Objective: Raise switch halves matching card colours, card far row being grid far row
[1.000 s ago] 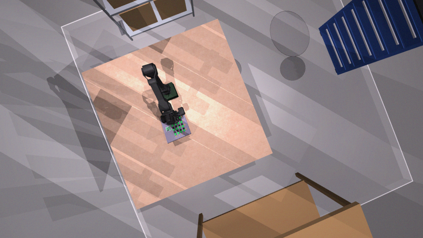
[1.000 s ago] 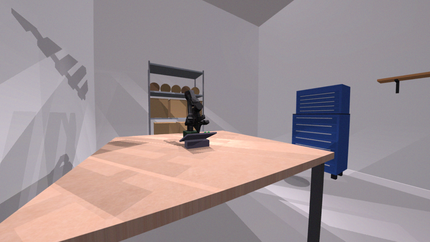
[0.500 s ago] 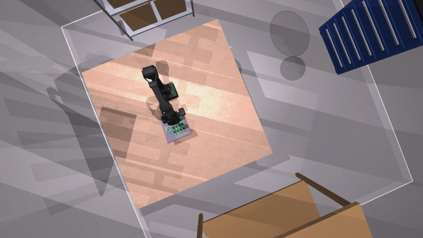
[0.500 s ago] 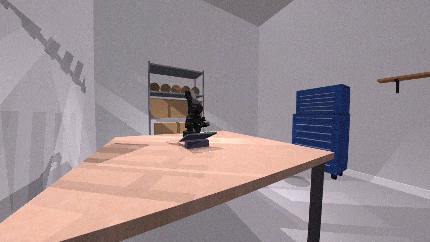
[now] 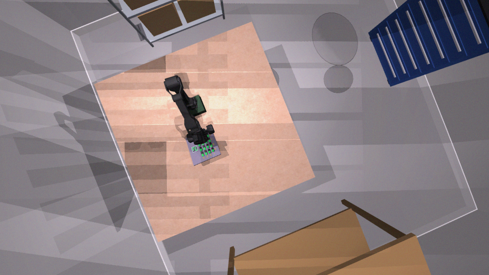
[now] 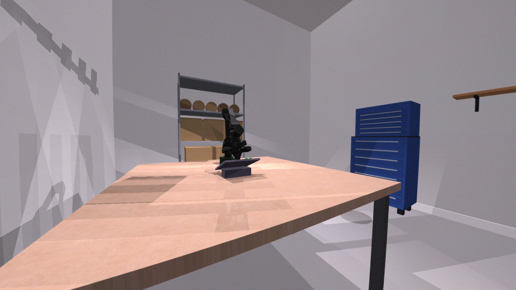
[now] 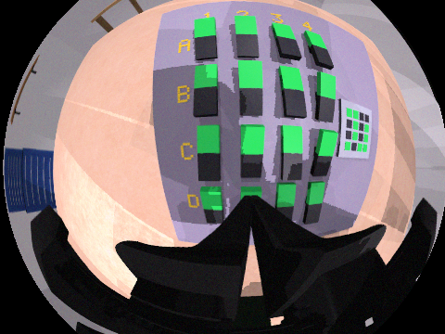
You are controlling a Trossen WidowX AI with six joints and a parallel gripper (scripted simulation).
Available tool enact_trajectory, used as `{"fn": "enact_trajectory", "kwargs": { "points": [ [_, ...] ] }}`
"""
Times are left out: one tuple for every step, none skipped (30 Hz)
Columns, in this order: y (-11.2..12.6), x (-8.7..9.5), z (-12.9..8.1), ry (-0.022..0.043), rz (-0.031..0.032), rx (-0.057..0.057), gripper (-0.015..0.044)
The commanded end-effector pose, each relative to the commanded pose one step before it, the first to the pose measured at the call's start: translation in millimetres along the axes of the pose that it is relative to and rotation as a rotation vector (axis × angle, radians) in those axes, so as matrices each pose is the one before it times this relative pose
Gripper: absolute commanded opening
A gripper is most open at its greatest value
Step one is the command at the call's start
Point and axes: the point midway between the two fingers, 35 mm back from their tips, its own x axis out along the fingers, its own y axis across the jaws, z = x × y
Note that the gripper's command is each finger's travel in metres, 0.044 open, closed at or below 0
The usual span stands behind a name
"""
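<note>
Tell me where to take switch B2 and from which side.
Not a pinch: switch B2 sits low between close neighbours. Press down from above with the shut gripper on its raised end, seemingly the green far half, which shows broad here.

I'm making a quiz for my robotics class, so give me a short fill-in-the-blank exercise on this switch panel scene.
1. The lilac switch panel labels its rows A to ____.
2. The small white pattern card lies on the grid's ____ side in the wrist view.
3. The black gripper, jaws ____, points at row D.
4. The tall drawer cabinet is ____.

Missing words: D; right; shut; blue
</note>
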Motion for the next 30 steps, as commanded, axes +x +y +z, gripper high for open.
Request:
{"fn": "enact_trajectory", "kwargs": {
  "points": [
    [-0.46,0.34,-0.32,0.00065,-0.00363,0.0031,0.0000],
    [0.00,0.00,0.00,0.00000,0.00000,0.0000,0.0000],
    [0.00,0.13,0.00,0.00000,0.00000,0.0000,0.0000],
    [0.00,0.13,0.00,0.00000,0.00000,0.0000,0.0000],
    [0.00,0.13,0.00,0.00000,0.00000,0.0000,0.0000],
    [0.00,0.13,0.00,0.00000,0.00000,0.0000,0.0000],
    [0.00,0.13,0.00,0.00000,0.00000,0.0000,0.0000],
    [0.00,0.13,0.00,0.00000,0.00000,0.0000,0.0000],
    [0.00,0.13,0.00,0.00000,0.00000,0.0000,0.0000],
    [0.00,0.13,0.00,0.00000,0.00000,0.0000,0.0000],
    [0.00,0.13,0.00,0.00000,0.00000,0.0000,0.0000],
    [0.00,0.13,0.00,0.00000,0.00000,0.0000,0.0000],
    [0.00,0.13,0.00,0.00000,0.00000,0.0000,0.0000],
    [0.00,0.13,0.00,0.00000,0.00000,0.0000,0.0000],
    [0.00,0.13,0.00,0.00000,0.00000,0.0000,0.0000],
    [0.00,0.13,0.00,0.00000,0.00000,0.0000,0.0000],
    [0.00,0.13,0.00,0.00000,0.00000,0.0000,0.0000],
    [0.00,0.13,0.00,0.00000,0.00000,0.0000,0.0000],
    [0.00,0.13,0.00,0.00000,0.00000,0.0000,0.0000],
    [0.00,0.13,0.00,0.00000,0.00000,0.0000,0.0000],
    [0.00,0.13,0.00,0.00000,0.00000,0.0000,0.0000],
    [0.00,0.13,0.00,0.00000,0.00000,0.0000,0.0000],
    [0.00,0.13,0.00,0.00000,0.00000,0.0000,0.0000],
    [0.00,0.13,0.00,0.00000,0.00000,0.0000,0.0000],
    [0.00,0.13,0.00,0.00000,0.00000,0.0000,0.0000],
    [0.00,0.13,0.00,0.00000,0.00000,0.0000,0.0000],
    [0.00,0.13,0.00,0.00000,0.00000,0.0000,0.0000],
    [0.00,0.13,0.00,0.00000,0.00000,0.0000,0.0000],
    [0.00,0.13,0.00,0.00000,0.00000,0.0000,0.0000],
    [0.00,0.13,0.00,0.00000,0.00000,0.0000,0.0000]
  ]
}}
